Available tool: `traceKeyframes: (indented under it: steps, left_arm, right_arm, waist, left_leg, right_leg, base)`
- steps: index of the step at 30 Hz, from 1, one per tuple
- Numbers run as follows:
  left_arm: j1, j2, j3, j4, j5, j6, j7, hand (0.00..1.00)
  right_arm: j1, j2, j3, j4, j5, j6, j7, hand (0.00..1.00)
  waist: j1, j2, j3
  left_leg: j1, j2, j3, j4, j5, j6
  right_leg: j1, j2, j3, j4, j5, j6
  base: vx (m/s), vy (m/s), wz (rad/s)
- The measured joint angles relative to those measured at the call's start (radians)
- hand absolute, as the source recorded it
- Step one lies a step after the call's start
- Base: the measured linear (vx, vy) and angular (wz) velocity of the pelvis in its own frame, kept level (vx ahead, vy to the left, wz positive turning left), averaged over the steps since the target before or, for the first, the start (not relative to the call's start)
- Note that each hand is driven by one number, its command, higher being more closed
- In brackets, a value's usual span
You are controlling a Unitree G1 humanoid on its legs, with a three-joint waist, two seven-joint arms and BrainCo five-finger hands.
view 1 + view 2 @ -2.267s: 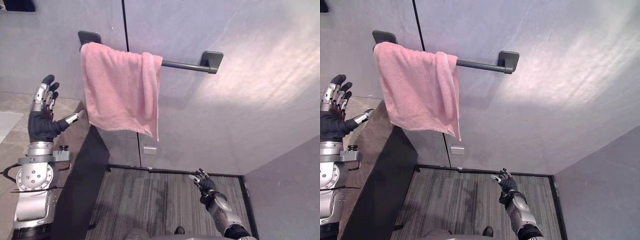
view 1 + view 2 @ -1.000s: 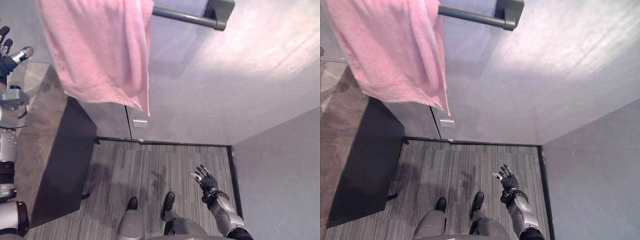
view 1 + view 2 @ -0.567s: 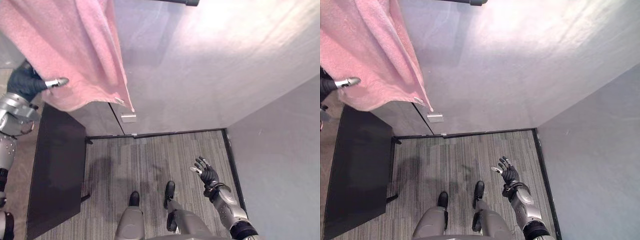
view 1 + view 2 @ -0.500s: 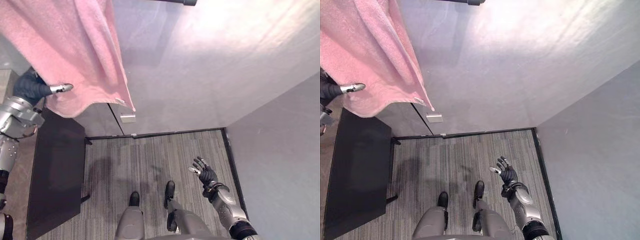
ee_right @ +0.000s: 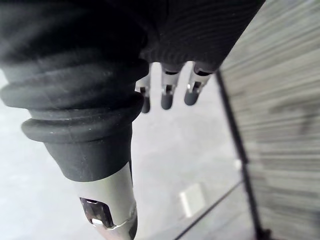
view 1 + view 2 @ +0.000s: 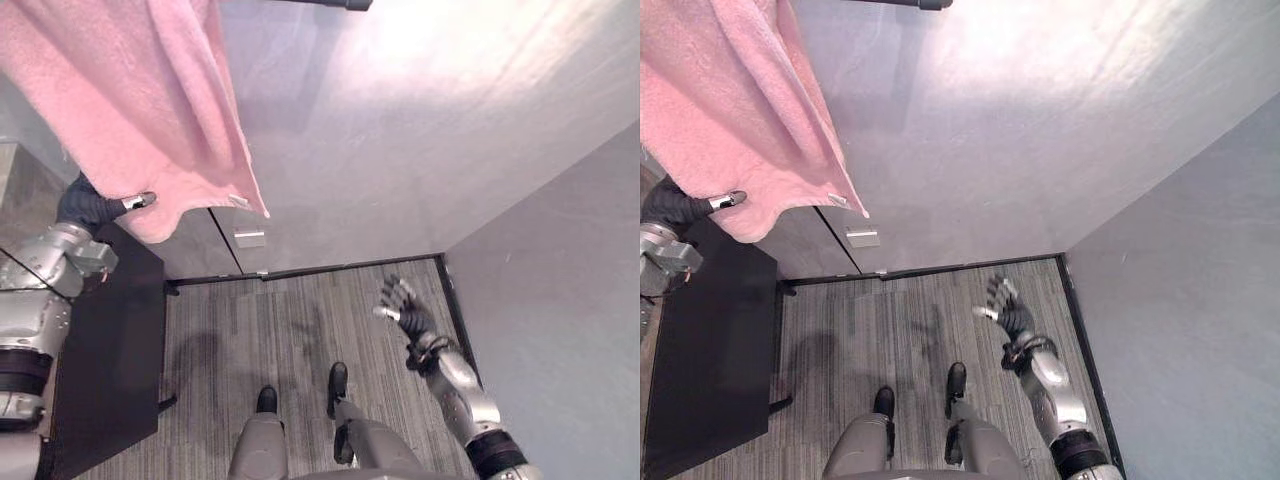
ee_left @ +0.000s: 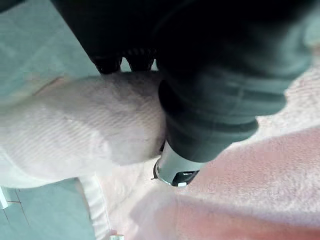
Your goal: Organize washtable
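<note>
Step in hand: tending the pink towel (image 6: 130,90), which hangs from a dark rail (image 6: 342,4) on the wall (image 6: 400,130). It has not been taken down or straightened yet.

Left hand (image 6: 88,205): raised to the towel's lower corner, on the side nearest the counter (image 6: 110,340). The left wrist view shows a bunched fold of cloth caught between the thumb (image 7: 175,170) and the fingers (image 7: 107,65), so the hand is pinching the hem. The forearm reaches in nearly level from the left of the towel, with the wrist bent toward the cloth.

Right hand (image 6: 408,315): well apart from the towel, low and to its far side, above the striped floor (image 6: 290,330). The fingers are spread and relaxed and hold nothing. The palm is turned partly up and the elbow is bent.

Judgement: the next move is probably a pull or lift on the pinched corner, either to draw the towel off the rail or to even its hang. That calls for a firm pinch, since the cloth is loose and could slide off the rail unevenly.
</note>
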Motion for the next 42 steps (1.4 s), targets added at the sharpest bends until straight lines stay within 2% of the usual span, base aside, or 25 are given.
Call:
traceKeyframes:
  steps: [3, 6, 10, 12, 15, 21, 24, 27, 31, 35, 36, 40, 42]
  left_arm:
    - [-0.002, -0.019, 0.014, 0.012, 0.001, 0.000, 0.033, 1.00]
    - [-0.002, -0.024, 0.079, 0.017, 0.001, 0.000, 0.051, 1.00]
    - [-0.002, -0.026, 0.115, 0.017, 0.010, -0.001, 0.063, 1.00]
    - [-0.002, -0.037, 0.115, 0.016, 0.011, -0.002, 0.072, 1.00]
    - [-0.002, -0.070, 0.115, 0.008, 0.010, -0.010, 0.073, 1.00]
    - [-0.002, -0.072, 0.115, -0.015, 0.008, -0.019, 0.076, 1.00]
    - [-0.004, -0.072, 0.114, -0.015, 0.007, -0.021, 0.080, 1.00]
    - [-0.043, -0.074, 0.106, -0.013, 0.005, -0.022, 0.094, 1.00]
    - [-0.131, -0.082, 0.043, -0.009, -0.001, -0.025, 0.098, 1.00]
    - [-0.199, -0.102, 0.010, 0.033, -0.002, -0.027, 0.099, 1.00]
    - [-0.236, -0.102, -0.017, 0.061, -0.002, -0.030, 0.114, 1.00]
    - [-0.283, -0.103, -0.048, 0.066, -0.002, -0.033, 0.116, 1.00]
    - [-0.291, -0.103, -0.048, 0.066, -0.002, -0.041, 0.117, 1.00]
  right_arm:
    - [-0.107, -0.062, -0.002, -0.098, 0.028, 0.000, -0.003, 0.00]
    - [-0.244, -0.174, 0.001, -0.187, 0.053, -0.008, 0.002, 0.00]
    - [-0.426, -0.286, 0.081, -0.191, 0.115, -0.017, 0.007, 0.00]
    - [-0.507, -0.301, 0.128, -0.163, 0.139, -0.019, 0.013, 0.00]
    - [-0.609, -0.313, 0.206, -0.106, 0.176, -0.024, 0.012, 0.00]
    - [-0.736, -0.313, 0.297, -0.007, 0.205, -0.023, -0.006, 0.00]
    - [-0.830, -0.259, 0.351, 0.064, 0.212, -0.024, -0.021, 0.00]
    - [-0.914, -0.178, 0.387, 0.143, 0.209, -0.024, -0.026, 0.00]
    - [-1.010, 0.010, 0.392, 0.343, 0.178, -0.021, -0.069, 0.00]
    - [-1.073, 0.121, 0.394, 0.439, 0.153, -0.020, -0.096, 0.00]
    - [-1.113, 0.172, 0.401, 0.484, 0.143, -0.021, -0.112, 1.00]
    - [-1.147, 0.251, 0.401, 0.506, 0.143, -0.025, -0.133, 1.00]
    - [-1.152, 0.265, 0.400, 0.506, 0.143, -0.029, -0.135, 1.00]
  waist:
    - [0.001, -0.002, -0.001]
    - [0.005, -0.010, -0.007]
    - [0.007, -0.014, -0.011]
    - [0.012, -0.014, -0.012]
    - [0.034, -0.014, -0.012]
    - [0.064, -0.011, -0.014]
    - [0.068, -0.010, -0.014]
    - [0.088, -0.009, -0.015]
    - [0.112, -0.008, -0.015]
    - [0.112, -0.005, -0.014]
    - [0.113, -0.004, -0.013]
    - [0.111, -0.001, -0.011]
    - [0.110, 0.000, -0.010]
  left_leg:
    - [0.026, 0.000, 0.004, -0.002, -0.001, -0.001]
    - [0.028, 0.000, 0.011, -0.002, -0.002, 0.000]
    - [0.030, 0.001, 0.012, -0.001, -0.002, 0.000]
    - [0.031, 0.001, 0.012, -0.001, -0.002, 0.000]
    - [0.031, 0.001, 0.011, -0.001, -0.002, 0.000]
    - [0.022, 0.000, -0.012, -0.001, -0.001, 0.000]
    - [0.018, 0.000, -0.013, 0.000, -0.001, 0.000]
    - [-0.002, 0.003, -0.014, 0.007, -0.001, -0.001]
    - [-0.029, 0.007, -0.031, 0.023, 0.001, -0.005]
    - [-0.048, 0.007, -0.043, 0.036, 0.002, -0.006]
    - [-0.062, 0.007, -0.045, 0.043, 0.003, -0.007]
    - [-0.087, 0.010, -0.052, 0.053, 0.007, -0.015]
    - [-0.094, 0.010, -0.054, 0.055, 0.009, -0.017]
  right_leg:
    - [0.023, 0.000, 0.005, 0.000, 0.001, 0.000]
    - [0.024, 0.000, 0.011, 0.000, -0.001, 0.003]
    - [0.025, 0.000, 0.011, 0.000, 0.000, 0.002]
    - [0.027, 0.000, 0.011, 0.000, 0.000, 0.002]
    - [0.027, 0.001, 0.010, 0.000, 0.001, 0.000]
    - [0.027, 0.000, -0.007, 0.000, 0.002, -0.001]
    - [0.025, 0.001, -0.007, 0.000, 0.002, -0.001]
    - [0.007, 0.004, -0.009, 0.000, 0.006, -0.008]
    - [-0.007, 0.011, -0.024, 0.000, 0.012, -0.017]
    - [-0.015, 0.011, -0.038, 0.000, 0.017, -0.027]
    - [-0.024, 0.010, -0.039, 0.000, 0.015, -0.035]
    - [-0.040, 0.014, -0.050, 0.000, 0.008, -0.049]
    - [-0.046, 0.016, -0.056, 0.000, 0.007, -0.053]
  base:
    - [-0.01, 0.051, -0.03]
    - [-0.02, 0.056, -0.04]
    - [-0.01, 0.043, -0.01]
    - [0.00, 0.047, -0.01]
    - [0.00, 0.051, 0.02]
    - [-0.01, 0.062, 0.10]
    - [-0.02, 0.050, 0.00]
    - [-0.02, 0.044, 0.00]
    - [-0.02, 0.040, 0.07]
    - [-0.04, 0.069, 0.11]
    - [-0.04, 0.063, 0.05]
    - [-0.03, 0.052, 0.08]
    - [-0.02, 0.040, 0.07]
